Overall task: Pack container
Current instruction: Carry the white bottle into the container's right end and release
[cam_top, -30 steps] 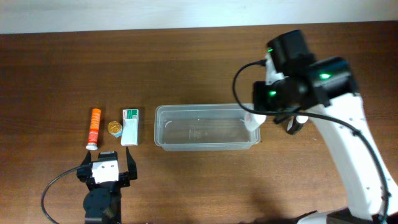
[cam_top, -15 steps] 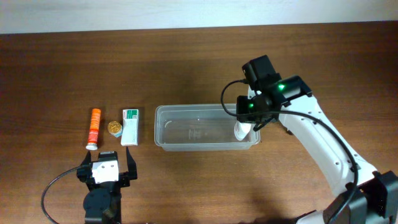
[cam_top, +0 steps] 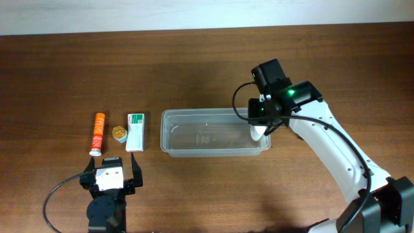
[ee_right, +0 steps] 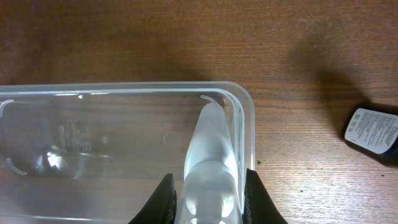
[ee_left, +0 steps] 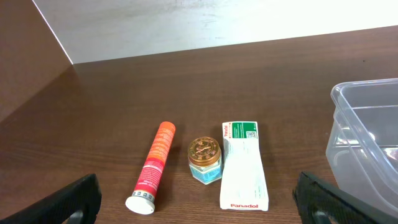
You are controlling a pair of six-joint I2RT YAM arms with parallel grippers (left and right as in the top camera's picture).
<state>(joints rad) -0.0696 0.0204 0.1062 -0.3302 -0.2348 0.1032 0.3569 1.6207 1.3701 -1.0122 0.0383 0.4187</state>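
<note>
The clear plastic container point(cam_top: 207, 115) lies in the middle of the table, long side left to right. My right gripper point(cam_top: 259, 131) is shut on a translucent white bottle point(ee_right: 211, 149) and holds it tilted inside the container's right end point(ee_right: 124, 88), next to the end wall. My left gripper point(cam_top: 108, 176) is open and empty near the front edge, just in front of the small items. In the left wrist view my left gripper point(ee_left: 199, 208) faces these items, with the container's left end point(ee_left: 367, 124) at the right.
An orange tube point(cam_top: 98, 133), a small gold-lidded jar point(cam_top: 119, 133) and a white and green Panadol box point(cam_top: 134, 131) lie in a row left of the container. A dark bottle with a white label point(ee_right: 373, 132) lies on the table right of the container.
My right arm has come down and to the left, bringing the white bottle into the container's right end. The left arm and the small items have not moved.
</note>
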